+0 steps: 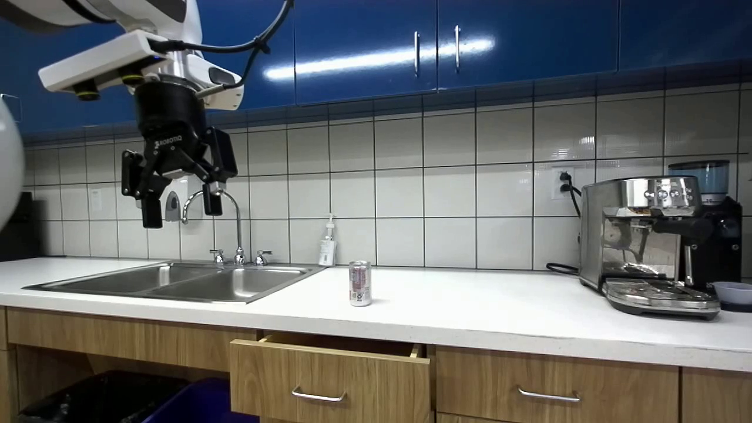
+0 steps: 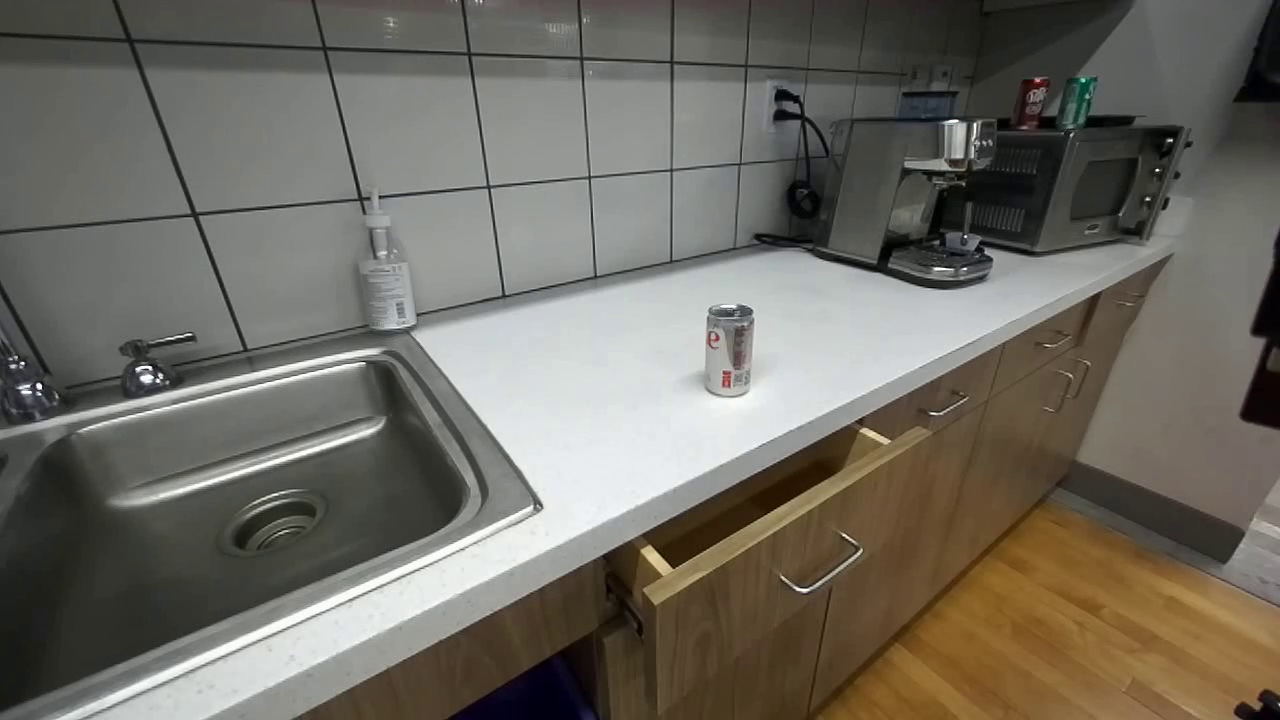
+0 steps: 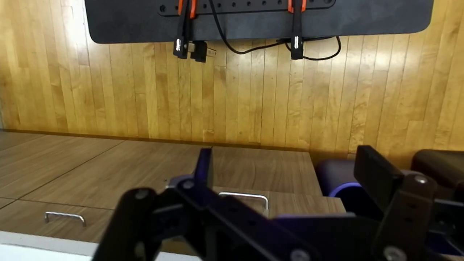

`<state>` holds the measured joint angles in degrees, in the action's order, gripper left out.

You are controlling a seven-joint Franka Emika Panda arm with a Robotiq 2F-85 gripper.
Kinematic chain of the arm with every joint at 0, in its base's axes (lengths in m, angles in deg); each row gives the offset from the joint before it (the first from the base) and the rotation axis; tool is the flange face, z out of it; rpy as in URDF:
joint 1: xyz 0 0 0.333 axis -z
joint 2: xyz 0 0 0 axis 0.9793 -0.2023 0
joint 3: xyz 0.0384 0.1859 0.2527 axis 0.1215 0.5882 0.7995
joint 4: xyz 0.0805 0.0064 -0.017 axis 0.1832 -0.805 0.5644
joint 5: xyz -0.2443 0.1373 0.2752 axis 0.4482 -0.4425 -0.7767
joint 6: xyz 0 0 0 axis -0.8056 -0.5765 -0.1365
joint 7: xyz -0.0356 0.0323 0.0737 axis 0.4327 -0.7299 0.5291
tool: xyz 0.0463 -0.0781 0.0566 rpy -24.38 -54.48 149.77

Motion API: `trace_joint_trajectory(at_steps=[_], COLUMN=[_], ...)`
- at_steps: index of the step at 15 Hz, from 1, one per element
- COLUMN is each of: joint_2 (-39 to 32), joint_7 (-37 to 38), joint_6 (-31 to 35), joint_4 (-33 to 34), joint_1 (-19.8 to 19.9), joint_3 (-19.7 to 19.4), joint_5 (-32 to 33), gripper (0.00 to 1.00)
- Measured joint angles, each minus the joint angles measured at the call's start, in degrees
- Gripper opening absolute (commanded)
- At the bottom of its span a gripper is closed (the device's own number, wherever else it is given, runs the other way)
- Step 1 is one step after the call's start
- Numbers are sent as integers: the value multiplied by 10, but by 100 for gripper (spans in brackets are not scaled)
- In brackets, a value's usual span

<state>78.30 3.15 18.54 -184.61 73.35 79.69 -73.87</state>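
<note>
My black gripper (image 1: 183,210) hangs high in an exterior view, pointing down, in front of the faucet (image 1: 238,226) and above the sink (image 1: 288,284). Its jaws stand wide apart with nothing between them. In the wrist view the gripper (image 3: 285,156) is also empty, and the pulled-out wooden drawer (image 3: 301,203) with its metal handle (image 3: 243,195) appears beyond the fingers. A small white and silver can (image 1: 360,285) stands upright on the white counter in both exterior views, well apart from the gripper. The drawer (image 2: 790,570) is partly open below the can; its visible interior shows no contents.
A soap bottle (image 2: 387,285) stands by the tiled wall behind the sink. Farther along the counter are a coffee machine (image 1: 637,235) and an oven (image 2: 1085,185) topped by a red can (image 2: 1031,103) and green can (image 2: 1077,102). Blue cabinets (image 1: 364,53) hang overhead; bins (image 1: 200,402) sit below.
</note>
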Motion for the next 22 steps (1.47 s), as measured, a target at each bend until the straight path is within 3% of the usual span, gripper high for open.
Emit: trace_joint_trajectory(at_steps=[7, 22], joint_2=[-51, -240], joint_7=[-19, -40], joint_6=[78, 327], joint_4=[2, 36], joint_1=[6, 41], joint_3=[-31, -75], joint_5=[1, 12], gripper=[100, 100])
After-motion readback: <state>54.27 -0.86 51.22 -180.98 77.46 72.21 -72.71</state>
